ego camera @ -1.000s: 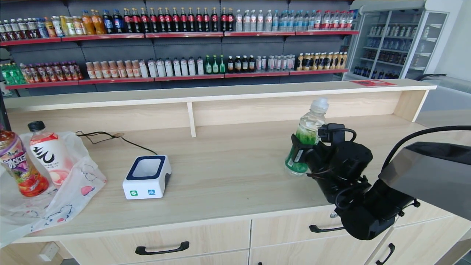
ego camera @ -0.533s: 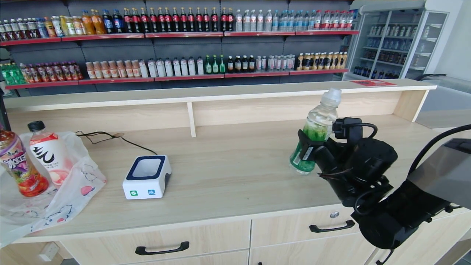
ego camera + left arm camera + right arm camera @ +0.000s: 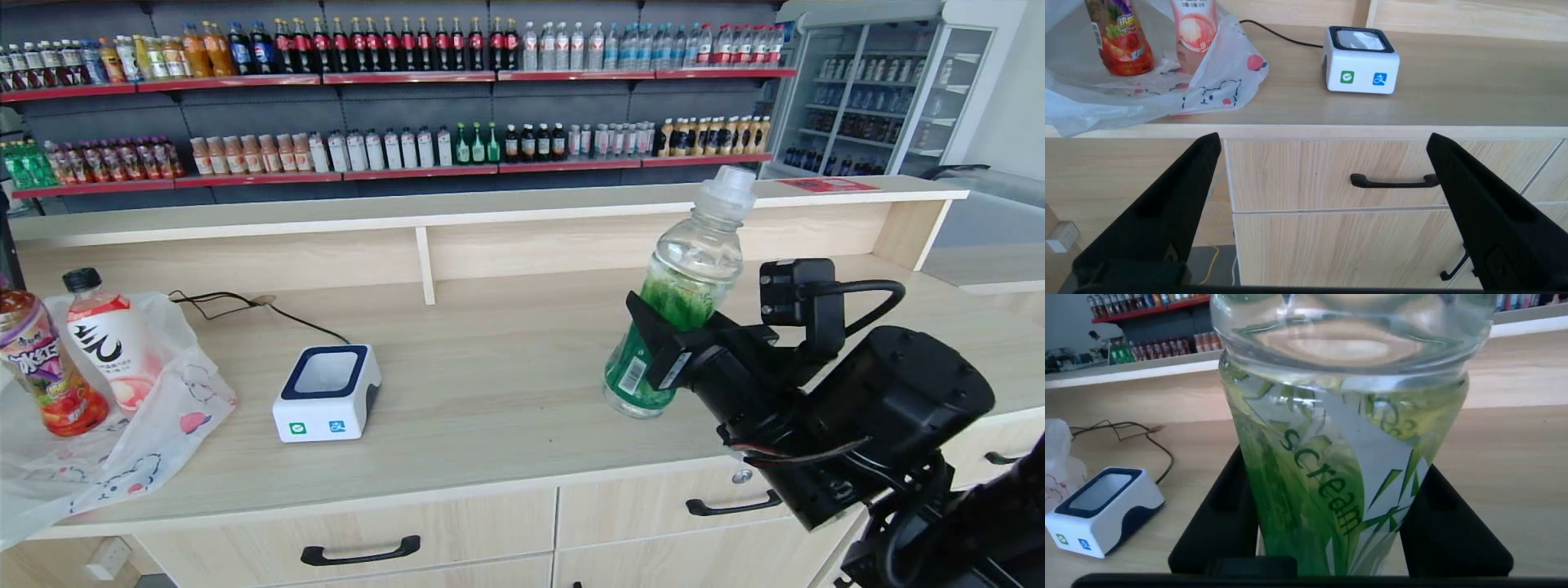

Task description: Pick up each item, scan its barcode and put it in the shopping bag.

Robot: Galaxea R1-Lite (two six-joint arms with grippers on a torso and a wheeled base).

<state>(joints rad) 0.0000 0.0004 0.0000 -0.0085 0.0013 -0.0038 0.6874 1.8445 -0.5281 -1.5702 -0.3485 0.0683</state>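
Right gripper (image 3: 655, 349): clamped round the lower half of the green bottle (image 3: 694, 261), with one finger across the label (the far finger is hidden behind it).
Green bottle: tilted, with its cap leaning to the robot's right, over the right part of the counter (image 3: 506, 384). Whether its base clears the wood is hard to judge. The right wrist view cuts off its cap.
Left gripper (image 3: 1323, 143): fingers spread wide with nothing between them, facing a drawer front (image 3: 1388, 175).
Scanner (image 3: 326, 394): on the counter, between the bag and the bottle.
Shopping bag (image 3: 167, 425): crumpled at the counter's left end and cut off by the frame. A red bottle (image 3: 49, 367) and a pink bottle (image 3: 110, 343) are there, but I cannot tell whether they are inside or on top.
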